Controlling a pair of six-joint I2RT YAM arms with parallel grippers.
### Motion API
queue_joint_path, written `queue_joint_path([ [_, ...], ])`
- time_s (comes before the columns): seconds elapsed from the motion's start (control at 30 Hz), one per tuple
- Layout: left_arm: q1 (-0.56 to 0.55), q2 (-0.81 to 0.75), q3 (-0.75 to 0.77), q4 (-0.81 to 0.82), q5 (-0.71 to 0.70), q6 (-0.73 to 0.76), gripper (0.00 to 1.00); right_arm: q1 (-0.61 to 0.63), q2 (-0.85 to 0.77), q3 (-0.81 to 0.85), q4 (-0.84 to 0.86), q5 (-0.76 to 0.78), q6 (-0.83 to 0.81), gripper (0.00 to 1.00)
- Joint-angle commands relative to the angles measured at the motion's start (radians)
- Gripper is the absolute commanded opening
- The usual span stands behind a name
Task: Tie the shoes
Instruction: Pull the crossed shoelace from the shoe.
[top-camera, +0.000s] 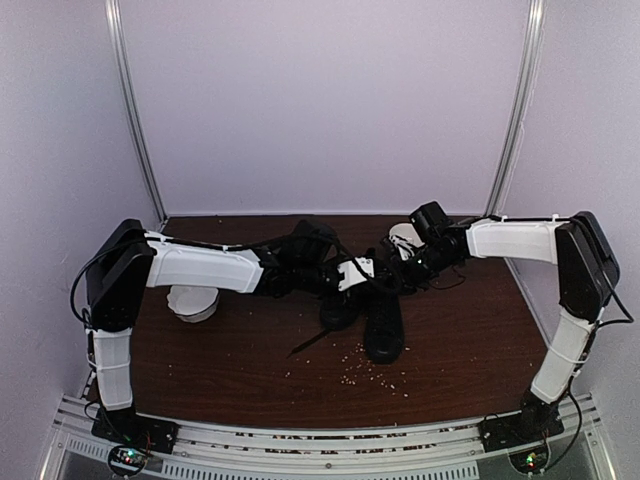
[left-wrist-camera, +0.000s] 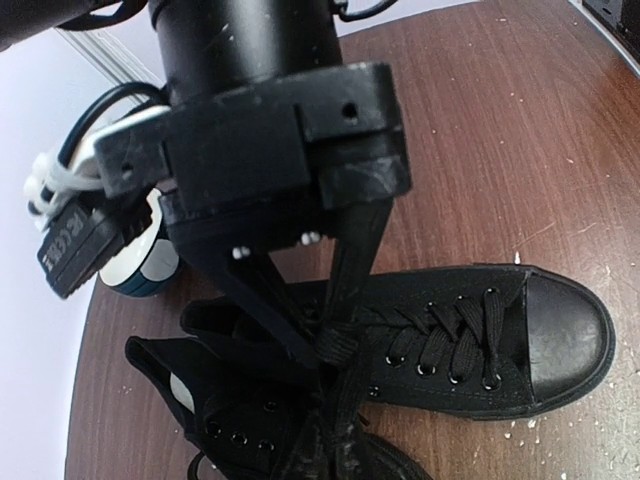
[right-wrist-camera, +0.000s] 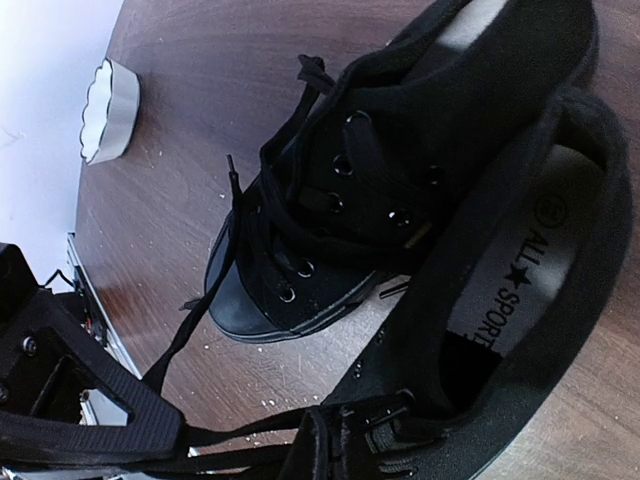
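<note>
Two black shoes lie side by side at the table's middle, one (top-camera: 385, 322) to the right of the other (top-camera: 338, 305). My left gripper (top-camera: 347, 274) hangs over their laced middles. In the left wrist view its fingers (left-wrist-camera: 345, 270) meet at a bunched black lace (left-wrist-camera: 338, 347), shut on it, between the capped shoe (left-wrist-camera: 480, 345) and the second shoe (left-wrist-camera: 230, 410). My right gripper (top-camera: 405, 262) reaches in from the right. In its own view one finger (right-wrist-camera: 95, 425) shows, and taut lace strands (right-wrist-camera: 250, 430) run from the shut right gripper (right-wrist-camera: 165, 445) to the near shoe (right-wrist-camera: 520, 290). The other shoe (right-wrist-camera: 320, 230) lies beyond.
A white bowl (top-camera: 193, 301) stands under the left forearm, and another white bowl (top-camera: 404, 236) sits behind the right gripper. A loose lace end (top-camera: 308, 343) trails toward the front. Pale crumbs (top-camera: 372, 376) are scattered in front of the shoes. Metal frame posts rise at both back corners.
</note>
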Motion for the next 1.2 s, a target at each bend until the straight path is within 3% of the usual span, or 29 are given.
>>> queue_joint_path([
  [0.0,-0.007,-0.044,0.04,0.038,0.023,-0.012,0.0,0.015,0.039,0.046,-0.087,0.043,-0.077,0.0],
  [0.67,-0.005,-0.031,0.044,0.076,0.019,-0.016,0.0,0.028,0.133,0.146,-0.261,-0.003,-0.232,0.0],
  [0.87,-0.005,-0.015,0.052,0.082,0.036,-0.045,0.0,0.051,0.147,0.215,-0.337,0.122,-0.277,0.0],
  [0.97,-0.005,0.025,0.073,0.071,0.003,-0.082,0.0,0.051,0.14,0.231,-0.36,0.162,-0.284,0.11],
  [1.17,-0.007,0.067,0.098,0.051,-0.088,-0.102,0.0,0.051,0.115,0.215,-0.374,0.16,-0.282,0.2],
])
